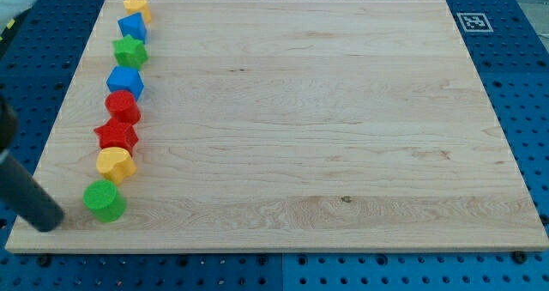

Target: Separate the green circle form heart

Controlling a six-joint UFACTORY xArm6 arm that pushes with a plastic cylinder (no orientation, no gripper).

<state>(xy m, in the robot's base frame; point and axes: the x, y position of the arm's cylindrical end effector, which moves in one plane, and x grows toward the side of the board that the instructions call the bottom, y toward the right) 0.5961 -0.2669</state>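
Note:
The green circle block (105, 201) sits at the bottom of a column of blocks along the board's left side. Just above it, touching or nearly touching, is the yellow heart block (115, 164). My tip (51, 221) is on the board at the lower left, a short way to the left of the green circle and slightly below it, not touching it. The dark rod runs up and off the view's left edge.
Above the heart the column continues: red star (116, 136), red block (123, 106), blue block (125, 81), green star (130, 51), blue block (133, 27), yellow block (136, 7). The wooden board (309, 128) has its left edge close by. A marker tag (472, 21) lies at the top right.

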